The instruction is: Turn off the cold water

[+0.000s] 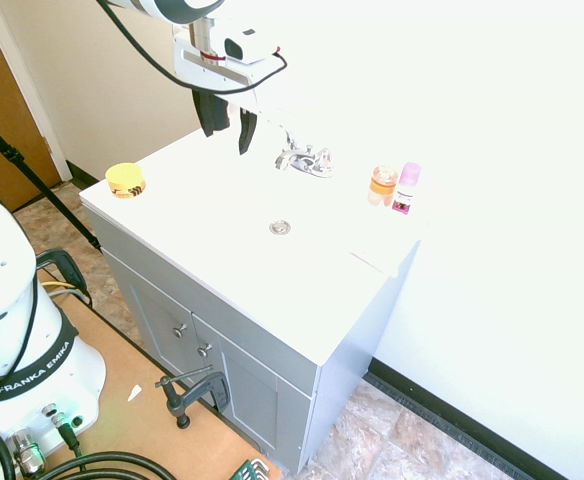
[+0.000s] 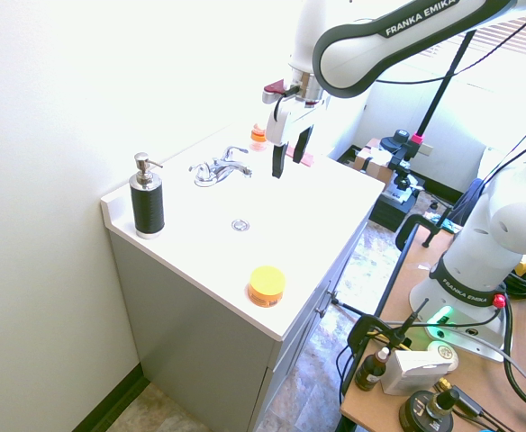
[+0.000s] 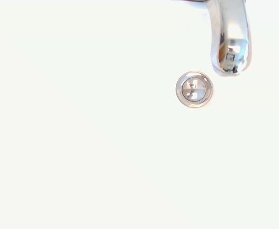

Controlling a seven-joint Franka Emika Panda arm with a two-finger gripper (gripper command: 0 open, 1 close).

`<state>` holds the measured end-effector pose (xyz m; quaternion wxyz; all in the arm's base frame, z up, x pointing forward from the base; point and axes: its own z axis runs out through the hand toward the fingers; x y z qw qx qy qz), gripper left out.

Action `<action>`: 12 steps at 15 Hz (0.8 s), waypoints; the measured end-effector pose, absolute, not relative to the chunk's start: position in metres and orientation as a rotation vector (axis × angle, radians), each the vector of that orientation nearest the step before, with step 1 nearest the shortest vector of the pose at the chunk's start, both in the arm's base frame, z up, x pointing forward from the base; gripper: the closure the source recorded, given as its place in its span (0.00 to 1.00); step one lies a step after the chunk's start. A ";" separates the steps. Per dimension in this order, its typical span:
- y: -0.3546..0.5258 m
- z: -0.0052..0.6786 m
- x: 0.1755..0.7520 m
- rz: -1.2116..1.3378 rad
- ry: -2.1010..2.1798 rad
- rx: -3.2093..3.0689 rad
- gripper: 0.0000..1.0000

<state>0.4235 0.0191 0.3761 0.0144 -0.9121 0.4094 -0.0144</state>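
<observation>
Claw (image 2: 288,151) open, hovering above, just beside faucet (image 2: 219,167); prob. not touching.

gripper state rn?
Gripper: open, holding nothing, hanging above the basin beside the faucet, not touching it.

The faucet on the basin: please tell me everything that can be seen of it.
The faucet is small and shiny, apparently chrome, with a short curved spout and two lever handles. It stands upright at the back of the white basin top, behind the round drain. The open gripper hangs beside it without touching. No running water is discernible.
</observation>
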 end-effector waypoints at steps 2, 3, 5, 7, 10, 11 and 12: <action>0.018 0.376 0.425 -0.060 1.282 -2.833 0.00; 0.012 0.374 0.430 -0.111 1.313 -2.812 0.00; -0.010 0.363 0.444 -0.215 1.400 -2.751 0.00; -0.033 0.350 0.468 -0.284 1.478 -2.694 0.00; -0.040 0.345 0.513 -0.400 1.535 -2.657 0.00; -0.039 0.345 0.526 -0.434 1.551 -2.655 0.00; -0.040 0.343 0.535 -0.460 1.569 -2.656 0.00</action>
